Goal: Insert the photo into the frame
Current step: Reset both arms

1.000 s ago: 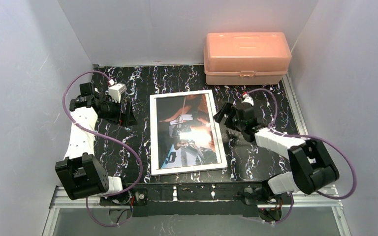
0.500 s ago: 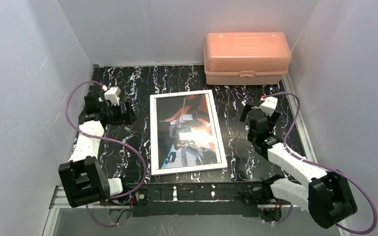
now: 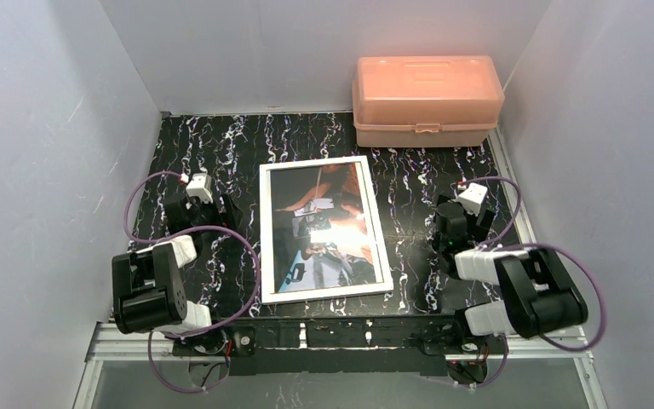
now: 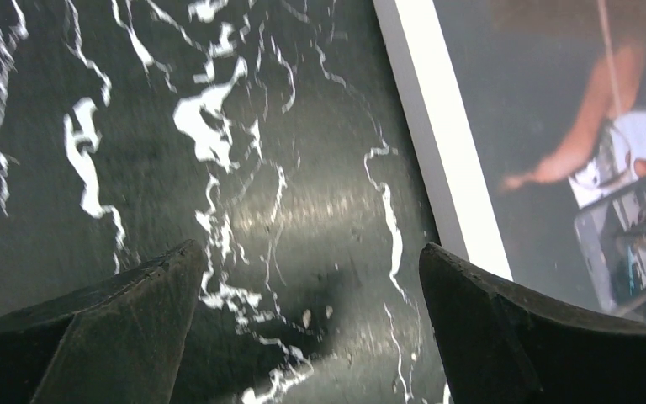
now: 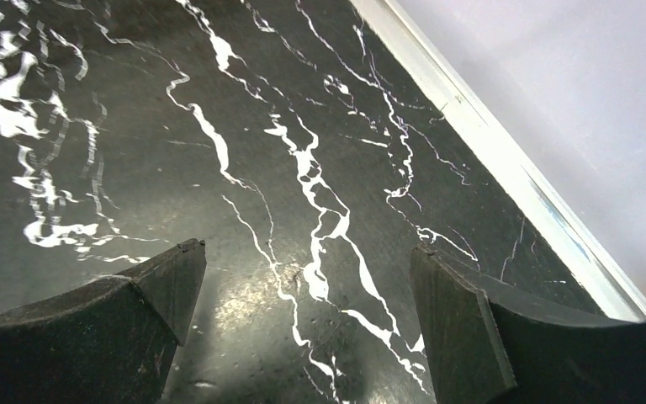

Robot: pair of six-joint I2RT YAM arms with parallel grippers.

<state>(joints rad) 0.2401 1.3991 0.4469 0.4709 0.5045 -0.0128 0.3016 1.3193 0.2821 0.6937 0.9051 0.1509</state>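
Observation:
The white frame (image 3: 266, 239) lies flat in the middle of the black marbled table, front side up, with the photo (image 3: 328, 226) inside it showing dark, orange-brown and pale patches. Its left border (image 4: 442, 126) and part of the photo (image 4: 589, 126) show in the left wrist view. My left gripper (image 3: 213, 207) is open and empty, low over the table just left of the frame. My right gripper (image 3: 450, 228) is open and empty, low over the table right of the frame. Both wrist views show bare table between wide jaws.
A closed salmon-pink plastic box (image 3: 427, 99) stands at the back right. Grey walls close in the table on the left, back and right. A metal rail (image 5: 505, 160) runs along the table's right edge near my right gripper.
Both arms have folded back toward their bases. The left gripper moved nearer and lower; the right gripper swung away from the frame to the right. The frame and photo have not moved.

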